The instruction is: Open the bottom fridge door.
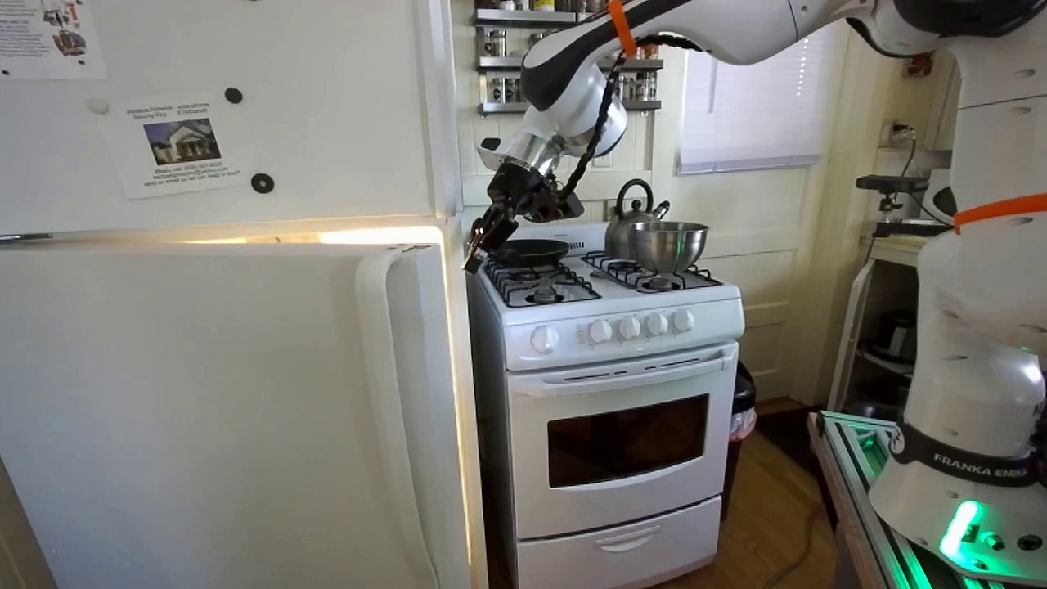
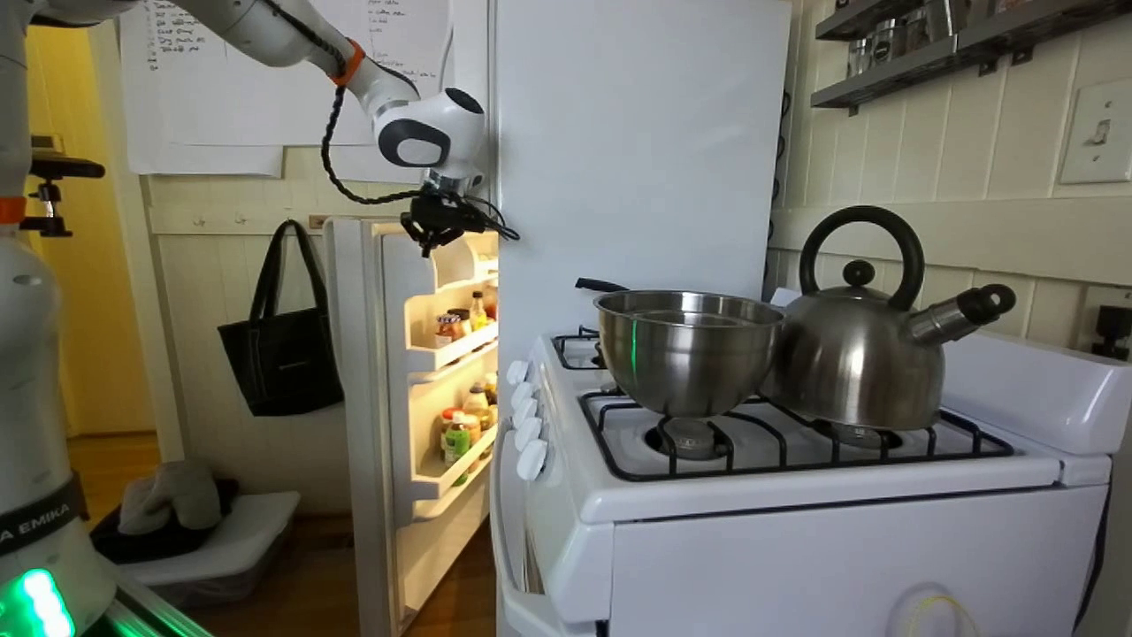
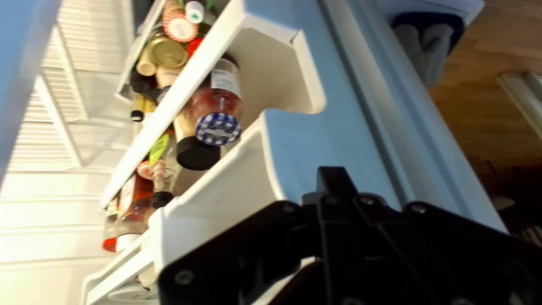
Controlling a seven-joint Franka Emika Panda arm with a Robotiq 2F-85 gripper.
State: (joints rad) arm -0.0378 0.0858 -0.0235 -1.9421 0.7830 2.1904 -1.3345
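Note:
The bottom fridge door [image 1: 180, 393] is the large plain white panel at lower left in an exterior view. It stands open, with light showing along its top and side. In an exterior view its edge [image 2: 358, 425] and lit inner shelves show. The wrist view shows its inner face [image 3: 313, 140] close beyond the fingertips. My gripper [image 1: 474, 258] is on the inner side of the door, near its top, and also shows in an exterior view [image 2: 426, 249]. Its fingers [image 3: 336, 182] are together with nothing seen between them. I cannot tell whether they touch the door.
The freezer door [image 1: 327, 123] with papers is above. A white stove [image 1: 532, 458] stands beside the fridge, bearing a pan [image 1: 532, 253], a steel bowl [image 2: 690, 363] and a kettle [image 2: 858, 372]. Jars and bottles [image 3: 218, 127] fill the door shelves. A black bag [image 2: 283, 358] hangs behind the door.

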